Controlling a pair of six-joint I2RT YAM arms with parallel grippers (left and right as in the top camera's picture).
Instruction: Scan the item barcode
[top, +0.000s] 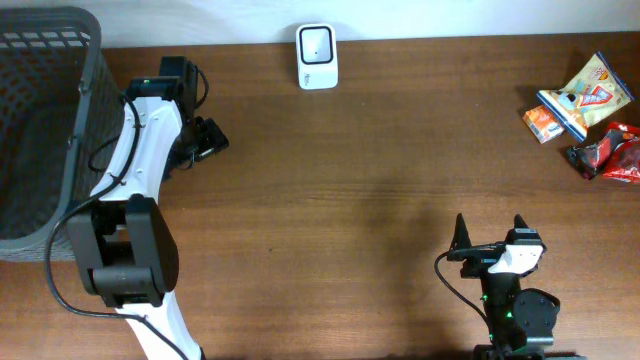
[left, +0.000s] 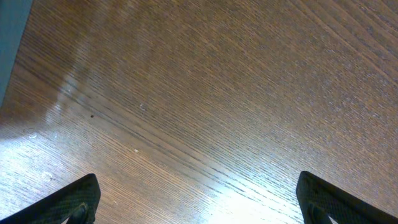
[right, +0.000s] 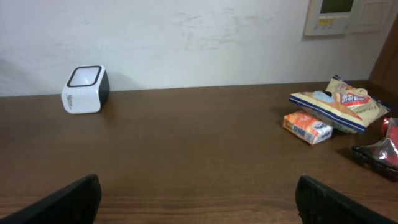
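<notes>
Standing spread, left claw and right claw hold nothing; red packet is cropped.

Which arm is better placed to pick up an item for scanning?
Right. The right gripper, open, sits on the same side as the snack packets and its camera faces them; the left gripper is across the table beside the basket.

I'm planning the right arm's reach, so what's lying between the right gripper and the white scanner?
Nothing, just bare wooden table between the right gripper and the white scanner; the overhead and right wrist views both show it.
</notes>
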